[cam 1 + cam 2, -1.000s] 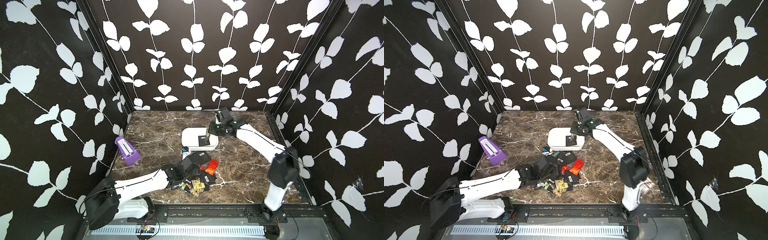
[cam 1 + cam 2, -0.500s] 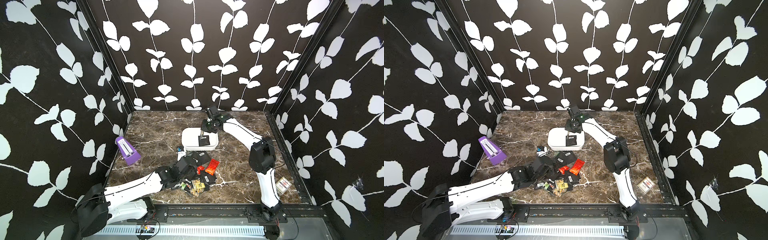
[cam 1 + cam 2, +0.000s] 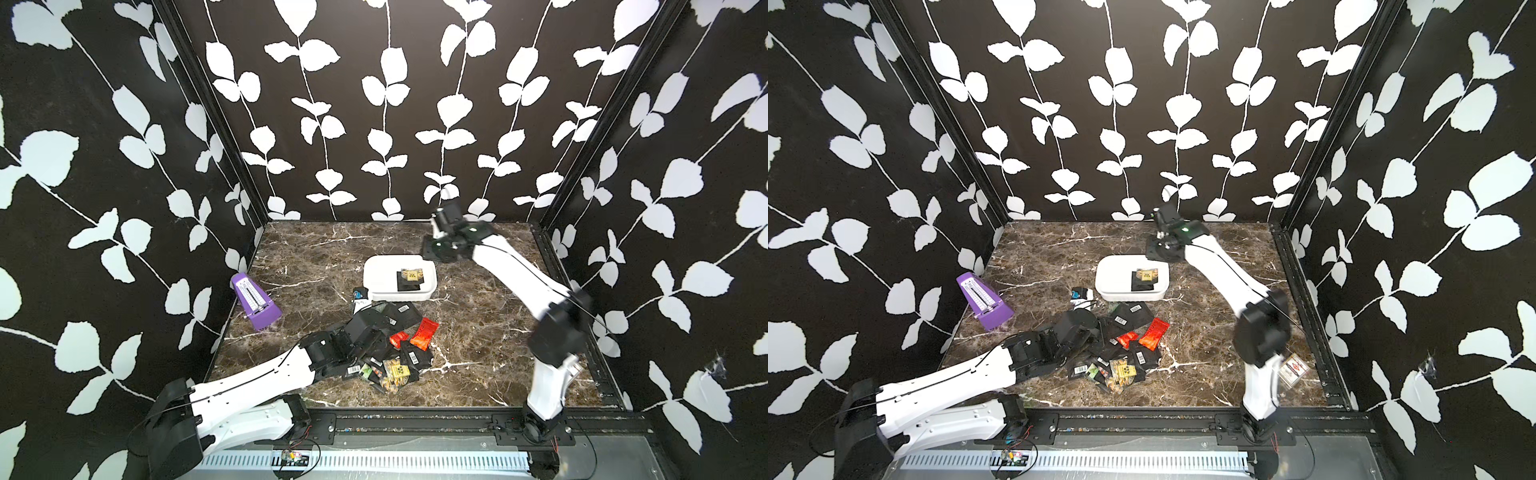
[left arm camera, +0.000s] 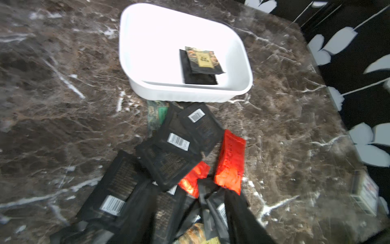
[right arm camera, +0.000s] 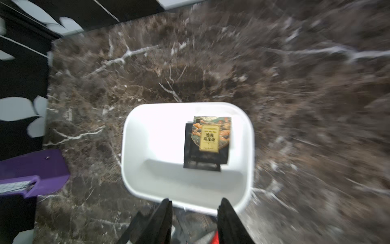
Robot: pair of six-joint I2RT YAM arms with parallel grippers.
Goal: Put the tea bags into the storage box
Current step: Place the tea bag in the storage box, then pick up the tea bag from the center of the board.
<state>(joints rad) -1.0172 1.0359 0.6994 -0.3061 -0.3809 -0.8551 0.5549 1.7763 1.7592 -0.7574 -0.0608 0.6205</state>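
moved: right end effector (image 5: 195, 221) opened; tea bag (image 5: 209, 135) in storage box (image 5: 156, 137)
step: left end effector (image 3: 376, 340) above pile (image 4: 179, 147), open
next: lift one

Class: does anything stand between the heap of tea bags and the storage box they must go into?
Nothing visible does. The tea bags lie heaped on the table just before the storage box, the nearest right at its wall. The box is open on top; two bags lie at one end.

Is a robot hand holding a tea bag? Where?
The right gripper is open, empty. The left gripper is above the tea bags, also open and empty.
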